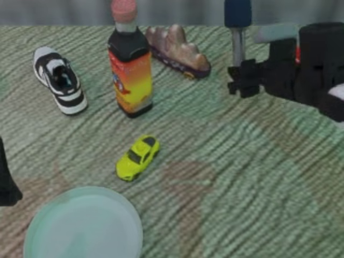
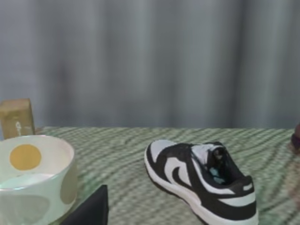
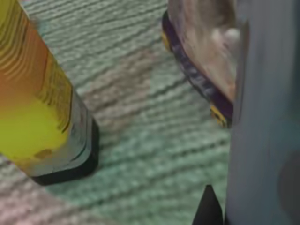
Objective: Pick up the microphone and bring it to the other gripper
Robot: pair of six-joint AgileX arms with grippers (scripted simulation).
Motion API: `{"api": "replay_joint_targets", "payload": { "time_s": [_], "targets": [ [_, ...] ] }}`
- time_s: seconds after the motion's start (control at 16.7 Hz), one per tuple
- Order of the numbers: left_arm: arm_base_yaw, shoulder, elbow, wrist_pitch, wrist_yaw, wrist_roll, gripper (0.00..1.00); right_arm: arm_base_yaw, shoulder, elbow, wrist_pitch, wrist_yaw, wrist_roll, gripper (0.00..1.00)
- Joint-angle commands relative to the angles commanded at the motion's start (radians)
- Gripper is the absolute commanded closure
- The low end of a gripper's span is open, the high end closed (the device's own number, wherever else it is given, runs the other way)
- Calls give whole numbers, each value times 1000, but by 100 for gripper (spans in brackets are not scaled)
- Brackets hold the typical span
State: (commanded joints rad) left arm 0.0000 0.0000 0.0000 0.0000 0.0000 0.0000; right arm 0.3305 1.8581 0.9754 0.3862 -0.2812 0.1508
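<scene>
Your right pincer (image 1: 240, 79) clamps the mic's (image 1: 238, 32) handle low, keeping it upright for handover; left pincer (image 1: 6, 185) waits at the desk's (image 1: 242, 188) left edge, its opening unclear.

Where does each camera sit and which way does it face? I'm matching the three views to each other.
Top view: above the table, looking down on the bottle, toy car, plate and microphone at the right gripper; left arm parked at the left edge.
Left wrist view: low, facing across the table to the sneaker and a cup; only a dark corner of the robot shows.
Right wrist view: close on the microphone's grey handle, bottle beyond.
Shared: sneaker in the top and left wrist views; bottle and microphone in the top and right wrist views.
</scene>
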Motion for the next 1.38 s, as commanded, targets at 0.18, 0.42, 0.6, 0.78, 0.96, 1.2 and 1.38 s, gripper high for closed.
{"api": "replay_joint_targets", "payload": {
  "time_s": [0.18,0.42,0.6,0.78,0.96,1.2,1.38],
  "targets": [
    [0,0,0,0,0,0,0,-4,-71,-72,250,-79,-61,100],
    [0,0,0,0,0,0,0,-9,-153,-135,443,-151,-120,100],
    [0,0,0,0,0,0,0,-10,-174,-148,479,-165,-133,100],
    [0,0,0,0,0,0,0,-5,-170,-143,476,-164,-130,100],
    [0,0,0,0,0,0,0,31,-178,-153,486,-131,-130,100],
    [0,0,0,0,0,0,0,157,-204,-191,516,-6,-125,100],
    [0,0,0,0,0,0,0,258,-227,-221,539,90,-122,100]
  ]
}}
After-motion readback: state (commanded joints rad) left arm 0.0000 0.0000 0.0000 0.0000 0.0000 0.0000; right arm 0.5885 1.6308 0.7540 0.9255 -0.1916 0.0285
